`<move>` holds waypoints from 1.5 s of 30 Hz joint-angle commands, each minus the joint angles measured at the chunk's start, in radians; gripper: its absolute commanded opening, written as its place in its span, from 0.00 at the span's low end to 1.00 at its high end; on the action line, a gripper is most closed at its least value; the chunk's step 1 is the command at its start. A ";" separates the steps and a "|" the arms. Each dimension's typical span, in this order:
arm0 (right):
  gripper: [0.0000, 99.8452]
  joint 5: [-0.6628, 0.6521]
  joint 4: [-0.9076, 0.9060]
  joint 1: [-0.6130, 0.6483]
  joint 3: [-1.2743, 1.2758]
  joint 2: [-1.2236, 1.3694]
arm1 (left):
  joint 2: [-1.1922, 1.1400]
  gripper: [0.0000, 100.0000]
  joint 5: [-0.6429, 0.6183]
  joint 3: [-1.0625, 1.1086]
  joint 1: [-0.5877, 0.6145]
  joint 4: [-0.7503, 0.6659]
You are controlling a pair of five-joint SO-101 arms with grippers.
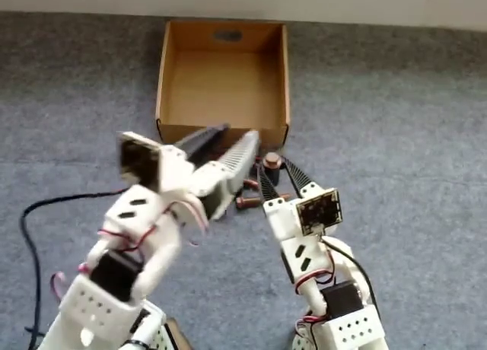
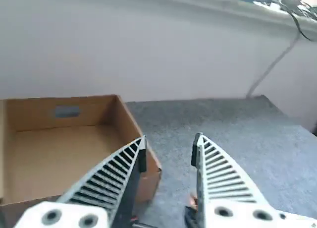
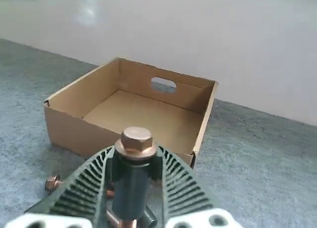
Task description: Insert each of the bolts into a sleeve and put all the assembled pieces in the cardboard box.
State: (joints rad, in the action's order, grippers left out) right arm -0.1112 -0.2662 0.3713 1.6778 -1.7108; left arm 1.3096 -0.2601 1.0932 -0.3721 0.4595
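Copper-coloured hexagonal bolt (image 3: 136,141) sits upright in one dark cylindrical sleeve (image 3: 130,188), which my right gripper (image 3: 134,153) clamps just before the single brown cardboard box (image 3: 74,129). I count at least two loose copper bolts (image 1: 247,202) on grey carpet (image 1: 411,137). My left gripper (image 2: 168,148) is spread, empty.

Place: plain indoor workroom, perhaps a small lab; I cannot tell more.
Under me: grey carpet-like table (image 1: 426,137).
Behind: bare pale wall (image 2: 148,49), a cable (image 2: 275,62) hanging down it.
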 commanded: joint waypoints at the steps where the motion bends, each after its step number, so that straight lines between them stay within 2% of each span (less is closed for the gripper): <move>1: 0.01 -0.002 -0.024 -0.024 -0.021 0.001 | 0.116 0.10 -0.002 -0.001 0.173 0.181; 3: 0.01 -0.002 -0.116 -0.024 -0.134 0.025 | 0.125 0.04 0.051 0.077 0.265 0.238; 5: 0.01 -0.002 -0.191 -0.022 -0.278 0.076 | 0.125 0.01 0.184 0.202 0.325 0.215; 8: 0.01 -0.002 -0.245 -0.022 -0.515 0.223 | 0.125 0.01 0.296 0.361 0.334 0.155; 13: 0.01 0.000 -0.259 -0.021 -0.866 0.636 | 0.131 0.01 0.296 0.455 0.337 0.126; 17: 0.01 0.130 -0.254 -0.024 -1.129 1.032 | 0.134 0.01 0.296 0.496 0.334 0.124; 20: 0.01 0.195 -0.254 -0.024 -1.345 1.305 | 0.134 0.01 0.296 0.542 0.334 0.069; 30: 0.01 0.195 -0.306 -0.047 -2.038 2.008 | 0.136 0.01 0.299 0.567 0.332 0.035; 34: 0.01 0.189 -0.406 -0.047 -2.206 2.181 | 0.136 0.01 0.299 0.568 0.332 0.034; 37: 0.01 0.103 -0.450 -0.047 -2.272 2.270 | 0.136 0.01 0.299 0.570 0.332 0.034; 39: 0.01 0.064 -0.450 -0.048 -2.285 2.318 | 0.136 0.01 0.299 0.570 0.332 0.034; 45: 0.01 0.061 -0.407 -0.099 -2.290 2.387 | 0.136 0.01 0.302 0.572 0.292 0.035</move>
State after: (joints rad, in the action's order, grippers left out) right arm -0.0391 -0.7035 0.3099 -0.5455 0.6920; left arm 1.4354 0.0376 1.6701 -0.0560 0.5163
